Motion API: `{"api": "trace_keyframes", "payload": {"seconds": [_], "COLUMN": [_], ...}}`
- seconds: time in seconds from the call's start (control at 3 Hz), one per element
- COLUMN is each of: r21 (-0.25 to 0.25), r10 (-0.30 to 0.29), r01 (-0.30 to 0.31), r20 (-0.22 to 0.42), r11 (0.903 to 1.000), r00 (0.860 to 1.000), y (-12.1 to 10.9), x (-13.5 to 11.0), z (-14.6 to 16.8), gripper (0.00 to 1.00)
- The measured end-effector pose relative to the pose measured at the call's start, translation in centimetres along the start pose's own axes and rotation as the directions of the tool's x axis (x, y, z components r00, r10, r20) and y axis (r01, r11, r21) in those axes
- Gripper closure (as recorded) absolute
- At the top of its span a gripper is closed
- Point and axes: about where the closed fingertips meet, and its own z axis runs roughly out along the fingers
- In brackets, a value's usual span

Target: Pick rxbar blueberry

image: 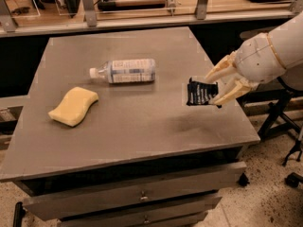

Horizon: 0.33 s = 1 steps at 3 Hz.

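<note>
The rxbar blueberry (200, 93) is a small dark wrapper with white text lines. It hangs above the right side of the grey table (132, 122), with a faint shadow on the tabletop below it. My gripper (212, 87) comes in from the right on a white arm and is shut on the bar's right end, one cream finger (218, 69) above it and one below.
A clear plastic bottle with a white label (125, 71) lies on its side at the table's middle back. A yellow sponge (73, 106) lies at the left. Drawers are below the tabletop. A railing runs behind the table, and a stand's black legs (284, 126) are at the right.
</note>
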Motion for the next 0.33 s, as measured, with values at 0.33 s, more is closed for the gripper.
{"api": "trace_keyframes", "payload": {"seconds": [0.33], "r21": [-0.001], "r10": [-0.001], "r01": [0.001], "r20": [-0.003], "r11": [1.0], "r00": [1.0], "y": [0.01], "x": [0.06], "z": [0.02], "gripper": [1.0]}}
